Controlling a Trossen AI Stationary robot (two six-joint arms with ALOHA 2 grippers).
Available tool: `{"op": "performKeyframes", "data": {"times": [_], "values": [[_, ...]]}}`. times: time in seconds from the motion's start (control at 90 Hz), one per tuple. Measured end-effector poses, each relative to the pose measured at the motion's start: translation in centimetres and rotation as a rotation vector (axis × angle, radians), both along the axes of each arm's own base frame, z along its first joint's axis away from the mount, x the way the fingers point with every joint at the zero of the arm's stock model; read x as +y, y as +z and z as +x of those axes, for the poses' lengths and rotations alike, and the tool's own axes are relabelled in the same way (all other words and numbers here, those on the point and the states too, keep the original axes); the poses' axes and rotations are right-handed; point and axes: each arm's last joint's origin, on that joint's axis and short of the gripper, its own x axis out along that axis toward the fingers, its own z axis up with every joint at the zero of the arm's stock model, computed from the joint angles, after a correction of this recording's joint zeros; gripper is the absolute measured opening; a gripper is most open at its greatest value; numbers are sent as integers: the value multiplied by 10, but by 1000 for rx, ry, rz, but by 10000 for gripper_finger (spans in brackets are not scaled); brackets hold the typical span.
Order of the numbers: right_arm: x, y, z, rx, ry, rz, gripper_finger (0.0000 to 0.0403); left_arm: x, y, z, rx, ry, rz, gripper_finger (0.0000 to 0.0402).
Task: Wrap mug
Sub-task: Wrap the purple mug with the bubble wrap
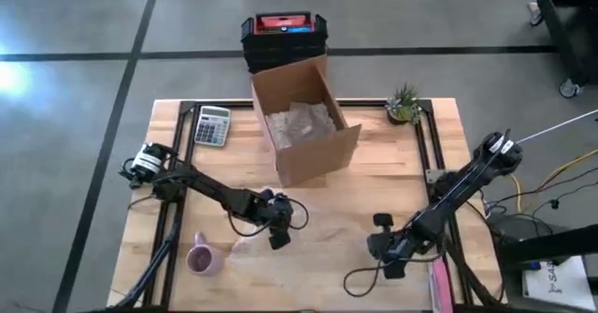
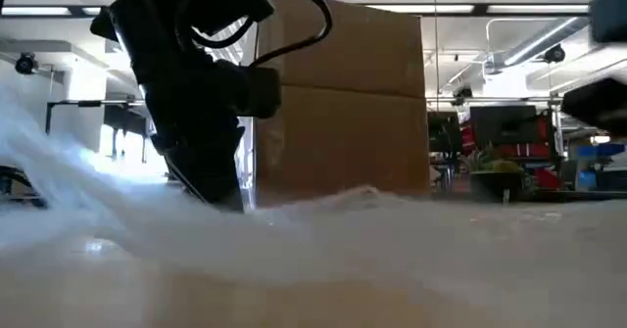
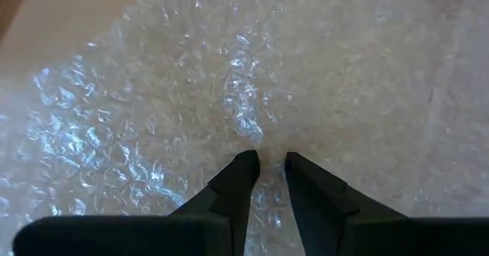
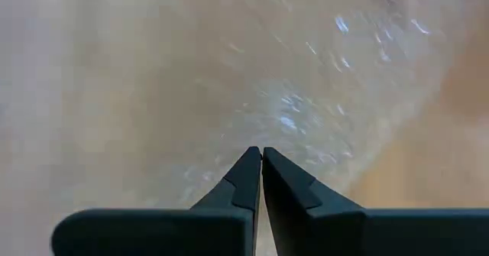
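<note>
- Pink mug (image 1: 200,258) upright, near front-left table edge, beside bubble wrap sheet (image 1: 257,249).
- Left gripper (image 1: 278,227) over wrap, fingers slightly apart, nothing held; mug lies to its left-front.
- Left arm nearer; right gripper (image 1: 391,257) pinched closed, empty, well apart.

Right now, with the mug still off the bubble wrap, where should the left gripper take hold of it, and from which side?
The pink mug stands upright, mouth up, at the table's front left, clear of the bubble wrap. Its handle seems to point to the back. Probably best to bring the left gripper down from above and pinch the rim on the side away from the handle.
</note>
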Motion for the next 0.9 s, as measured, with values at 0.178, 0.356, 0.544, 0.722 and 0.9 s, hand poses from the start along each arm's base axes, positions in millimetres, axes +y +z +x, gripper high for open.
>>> {"op": "performKeyframes", "data": {"times": [0.178,0.356,0.544,0.722,0.9], "values": [[-31,-8,9,86,-12,-202,2,0,6,-3,2,-8,-12,74],[-48,4,16,73,5,-201,2,2,22,-7,-28,-8,-4,74],[-50,11,18,38,-16,-173,3,5,49,-14,-104,-21,2,74],[-51,11,18,30,-112,-148,17,12,79,-31,-126,-57,18,87],[-51,11,17,28,-123,-143,75,23,102,-56,-84,-34,-13,147]]}}
